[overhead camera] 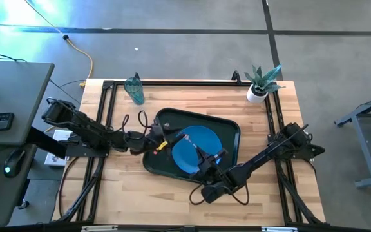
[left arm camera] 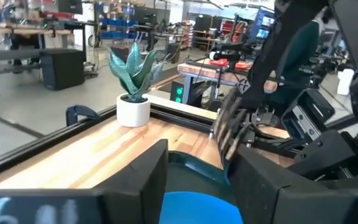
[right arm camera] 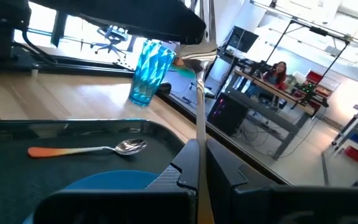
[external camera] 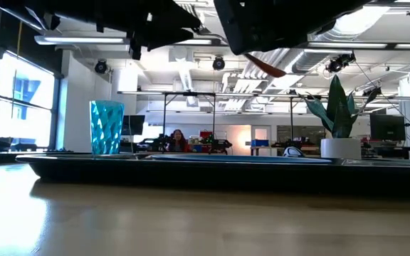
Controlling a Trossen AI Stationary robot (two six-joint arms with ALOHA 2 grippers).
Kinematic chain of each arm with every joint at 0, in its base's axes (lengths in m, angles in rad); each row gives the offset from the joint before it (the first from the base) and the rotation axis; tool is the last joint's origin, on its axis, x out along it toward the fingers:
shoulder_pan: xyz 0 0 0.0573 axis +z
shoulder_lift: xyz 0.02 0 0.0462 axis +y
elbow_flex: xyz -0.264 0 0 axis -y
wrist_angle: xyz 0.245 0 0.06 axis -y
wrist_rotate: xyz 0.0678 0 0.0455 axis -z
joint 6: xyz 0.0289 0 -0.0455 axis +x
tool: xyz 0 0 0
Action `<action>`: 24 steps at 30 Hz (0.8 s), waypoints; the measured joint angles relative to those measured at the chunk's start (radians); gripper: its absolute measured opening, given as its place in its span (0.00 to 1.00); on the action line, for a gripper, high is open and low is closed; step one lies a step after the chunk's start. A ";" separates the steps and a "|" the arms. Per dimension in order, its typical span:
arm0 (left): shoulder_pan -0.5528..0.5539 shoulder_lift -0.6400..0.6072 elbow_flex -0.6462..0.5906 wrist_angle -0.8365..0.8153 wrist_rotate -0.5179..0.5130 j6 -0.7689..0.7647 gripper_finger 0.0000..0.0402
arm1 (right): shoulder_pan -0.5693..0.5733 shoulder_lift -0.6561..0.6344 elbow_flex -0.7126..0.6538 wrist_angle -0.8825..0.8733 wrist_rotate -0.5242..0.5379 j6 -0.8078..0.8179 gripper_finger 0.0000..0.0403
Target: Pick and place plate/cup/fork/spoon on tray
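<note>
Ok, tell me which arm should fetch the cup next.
Left. The cup stands off the tray, on the left arm's side of the table. The left gripper is open and empty, while the right gripper is shut on the fork.

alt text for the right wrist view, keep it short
The right gripper holds the fork upright above the tray, its fingers shut on the handle and the tines pointing up. The spoon lies in the tray beside the blue plate. The teal cup stands on the wooden table beyond the tray.
</note>
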 joint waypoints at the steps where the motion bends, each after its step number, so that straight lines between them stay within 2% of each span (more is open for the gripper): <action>1: 0.000 0.000 0.000 0.001 0.004 0.019 0.33 | 0.000 0.000 0.000 0.003 0.000 -0.001 0.00; 5: 0.000 -0.008 0.000 0.000 0.027 0.091 0.17 | -0.004 -0.002 0.000 0.011 -0.027 -0.021 0.01; 8: 0.008 -0.030 0.001 0.002 0.055 0.140 0.03 | -0.010 -0.002 0.000 0.014 -0.119 -0.025 0.04; 13: 0.039 -0.116 0.003 -0.044 0.065 0.274 0.01 | -0.020 -0.002 0.000 0.022 -0.280 -0.024 0.11; 15: 0.065 -0.167 0.005 -0.117 0.072 0.266 0.00 | -0.020 -0.002 0.000 0.028 -0.267 -0.021 0.14; 20: 0.127 -0.254 0.040 -0.292 0.226 0.145 0.00 | -0.020 -0.002 0.000 0.026 -0.068 -0.081 0.14; 24: 0.129 -0.291 0.041 -0.373 0.251 0.126 0.00 | -0.025 -0.002 0.000 0.023 -0.115 -0.100 0.04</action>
